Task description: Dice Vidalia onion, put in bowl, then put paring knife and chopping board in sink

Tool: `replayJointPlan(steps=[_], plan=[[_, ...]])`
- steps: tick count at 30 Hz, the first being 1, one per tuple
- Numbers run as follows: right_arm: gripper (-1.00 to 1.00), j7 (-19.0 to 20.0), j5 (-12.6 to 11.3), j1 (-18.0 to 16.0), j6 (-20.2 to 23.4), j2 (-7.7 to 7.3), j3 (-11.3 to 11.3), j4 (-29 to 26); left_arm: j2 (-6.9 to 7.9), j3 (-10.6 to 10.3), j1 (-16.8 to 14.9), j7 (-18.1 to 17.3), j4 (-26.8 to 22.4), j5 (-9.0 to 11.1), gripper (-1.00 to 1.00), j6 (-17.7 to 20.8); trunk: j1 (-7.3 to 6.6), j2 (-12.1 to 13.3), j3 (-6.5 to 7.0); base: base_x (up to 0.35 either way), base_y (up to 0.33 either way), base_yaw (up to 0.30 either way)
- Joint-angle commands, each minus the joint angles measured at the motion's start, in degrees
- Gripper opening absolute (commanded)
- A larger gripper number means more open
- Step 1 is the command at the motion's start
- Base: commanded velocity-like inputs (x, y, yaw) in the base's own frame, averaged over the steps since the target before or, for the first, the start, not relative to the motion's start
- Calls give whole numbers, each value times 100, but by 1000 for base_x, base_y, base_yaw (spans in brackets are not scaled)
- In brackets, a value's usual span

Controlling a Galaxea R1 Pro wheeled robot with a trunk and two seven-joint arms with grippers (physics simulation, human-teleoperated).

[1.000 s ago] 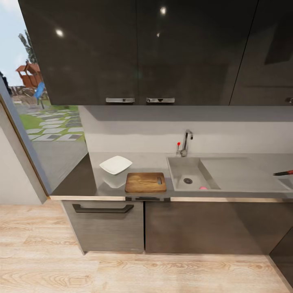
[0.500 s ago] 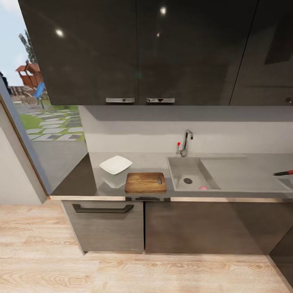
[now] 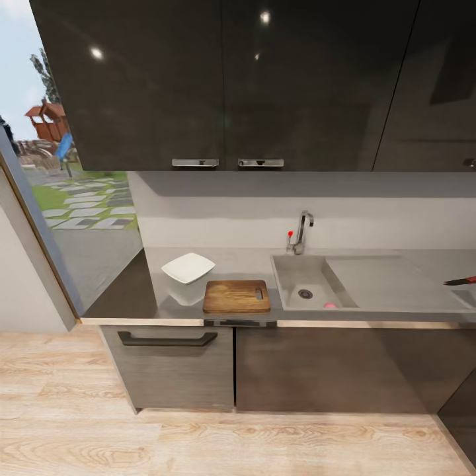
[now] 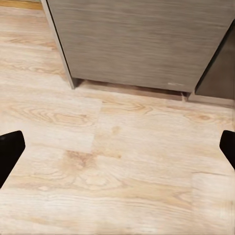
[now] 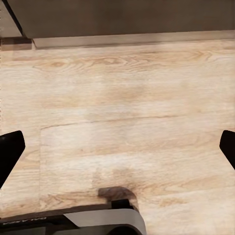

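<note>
Task status: nothing is judged to have been started; all steps remain.

- Vidalia onion (image 3: 329, 305): a small pinkish-red ball, only its top seen in the basin of the sink (image 3: 291, 274), at the front wall just beside the round drain (image 3: 305, 293). Not yet taken out.
- Sink: grey matt recessed rectangle with a flat drainboard (image 3: 390, 281) on one side; a chrome tap (image 3: 301, 231) with a red-tipped lever is set behind it.
- Chopping board (image 3: 237, 296): dark brown wood with visible grain, rounded corners, oval slot near the short edge facing the sink. It lies flat at the countertop's front edge, between bowl and sink, and is bare.
- Bowl (image 3: 188, 268): white, square, rounded corners, flaring sides; it is set just beside the board's far corner and looks empty.
- Paring knife (image 3: 460, 281): slim, dark blade, red handle, cut off by the picture edge; on the countertop (image 3: 244, 264) beyond the drainboard, well apart from the board.
- Countertop: smooth grey, over wood-grain cabinet fronts (image 3: 178, 370).
- Left gripper (image 4: 117, 147): black fingertips spread wide, nothing between them, over pale plank floor (image 4: 122, 161).
- Right gripper (image 5: 117, 147): likewise spread and empty, over the same floor.
</note>
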Motion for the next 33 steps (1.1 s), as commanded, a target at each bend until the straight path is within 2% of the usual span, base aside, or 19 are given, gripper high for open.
replayJointPlan(steps=[1, 3, 7, 9, 12, 15, 24, 26, 28, 30, 31, 33], plan=[[100, -33, -26, -6, -12, 20, 54, 2, -12, 7, 0, -8, 14, 21, 100, -6, 4, -12, -11, 0, 0, 0], [100, -11, -22, -4, -12, 68, 64, -5, -28, 8, 0, -8, 76, 21, 100, -4, 4, -12, -11, 0, 0, 0], [100, -5, -22, -5, -15, 45, 51, -37, -40, 3, 0, -8, 163, 21, 100, -3, 4, -12, -11, 0, 0, 0], [100, -11, -25, -5, -26, -14, 38, -190, -43, 0, 0, -8, 191, 21, 100, -3, 4, -12, -11, 0, 0, 0], [100, -19, -7, -3, -11, -145, 32, -705, -44, -6, 0, -8, 208, 22, 100, -3, 4, -12, -11, 0, 0, 0], [100, -63, 3, -3, 82, -403, 30, -1579, -44, -8, 0, -8, 222, 25, 100, -3, 4, -12, -11, 0, 0, 0], [100, -476, 98, -3, 452, -651, 35, -3345, -44, -6, 0, -8, 248, 27, 100, -7, 4, -12, -11, 0, 0, 0], [100, -623, 231, -3, 585, -757, 44, -3823, -44, -1, 0, -8, 227, 29, 100, -10, 4, -12, -11, 0, 0, 0], [100, -871, 503, 2, 674, -961, 57, -4619, -44, 10, 0, -8, 207, 29, 100, -11, 4, -12, -11, 0, 0, 0], [100, -955, 577, 30, 688, -1049, 62, -4880, -44, 14, 0, -8, 205, 29, 100, -11, 4, -12, -11, 0, 0, 0], [100, -1063, 644, 186, 684, -1142, 67, -5193, -44, 20, 0, -8, 203, 30, 100, -12, 4, -12, -11, 0, 0, 0], [100, -1153, 679, 434, 624, -1193, 70, -5507, -44, 23, 0, -8, 202, 30, 100, -12, 4, -12, -11, 0, 0, 0]])
